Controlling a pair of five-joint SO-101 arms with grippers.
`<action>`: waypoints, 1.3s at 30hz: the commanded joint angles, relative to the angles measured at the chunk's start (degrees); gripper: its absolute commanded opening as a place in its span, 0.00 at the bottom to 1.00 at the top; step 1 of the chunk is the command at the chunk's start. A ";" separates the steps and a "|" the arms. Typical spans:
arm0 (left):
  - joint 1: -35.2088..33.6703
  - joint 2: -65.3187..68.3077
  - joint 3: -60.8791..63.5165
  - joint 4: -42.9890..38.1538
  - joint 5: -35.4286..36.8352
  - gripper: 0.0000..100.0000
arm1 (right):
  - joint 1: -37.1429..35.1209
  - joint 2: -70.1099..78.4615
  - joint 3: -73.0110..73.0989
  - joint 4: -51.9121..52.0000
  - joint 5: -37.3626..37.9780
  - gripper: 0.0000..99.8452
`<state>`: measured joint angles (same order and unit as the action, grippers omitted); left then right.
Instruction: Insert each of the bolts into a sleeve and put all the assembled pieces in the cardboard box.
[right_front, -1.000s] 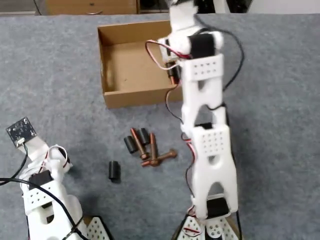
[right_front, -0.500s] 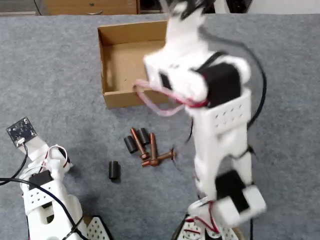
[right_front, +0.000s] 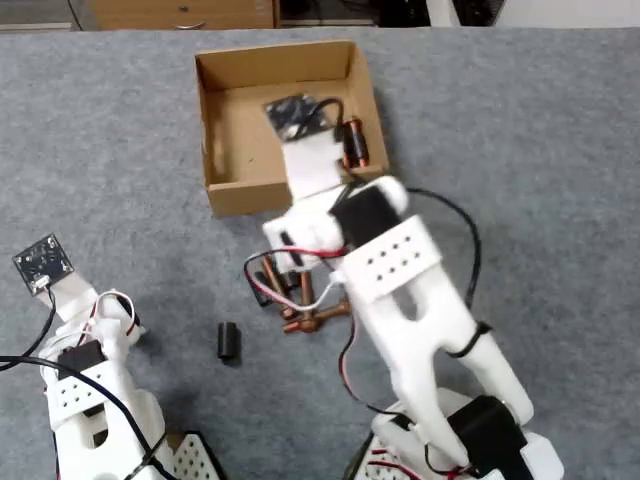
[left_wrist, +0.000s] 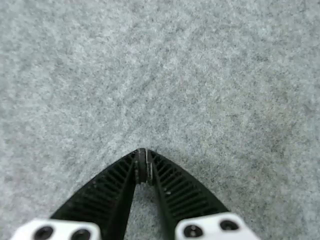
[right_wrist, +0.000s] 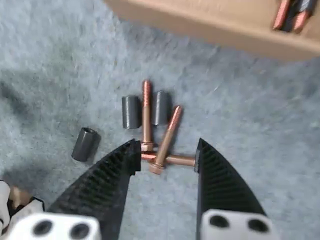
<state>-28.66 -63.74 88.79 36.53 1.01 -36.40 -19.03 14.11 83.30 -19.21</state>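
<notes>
Between the spread fingers of the right claw (right_wrist: 167, 150) lay a small heap of three copper bolts (right_wrist: 167, 136), bare and not yet in any sleeve. One lay flat across the gap from finger to finger, its ends close to both tips. A second crossed it at a slant, pointing away from the claw. The third ran straight out beyond the tips, its head against the heap. The jaws stood wide apart and held nothing, and from where I stood I could not say whether the tips touched the bolts.

Just past the tips, two black sleeves (right_wrist: 131, 112) lay on either side of that straight bolt, close against it. A third sleeve (right_wrist: 86, 144) lay by itself outside the claw, off to the side of one finger and apart from the rest. Farther out beyond the tips, past bolts and sleeves alike, stood the cardboard box (right_wrist: 210, 30), open at the top, with assembled pieces (right_wrist: 291, 12) lying in a corner.

The right arm (right_front: 400, 290) was bent over the heap. The left arm (right_front: 95, 385) sat well away from all this. The left claw (left_wrist: 143, 167) had its fingers pressed together on nothing, with grey felt (left_wrist: 200, 75) ahead of its tips.
</notes>
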 joint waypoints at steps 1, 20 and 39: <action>-0.70 -0.66 -0.26 -0.53 0.18 0.02 | -2.51 -1.98 4.18 -5.71 -2.20 0.17; -0.70 -0.66 -0.26 -0.53 0.18 0.02 | -6.29 -1.71 21.76 -21.98 -3.43 0.17; -0.70 -0.66 -0.26 -0.44 0.18 0.02 | -2.51 17.54 13.67 -24.88 -2.55 0.17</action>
<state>-28.66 -63.74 88.79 36.53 1.10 -40.09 -3.30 31.08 59.30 -22.29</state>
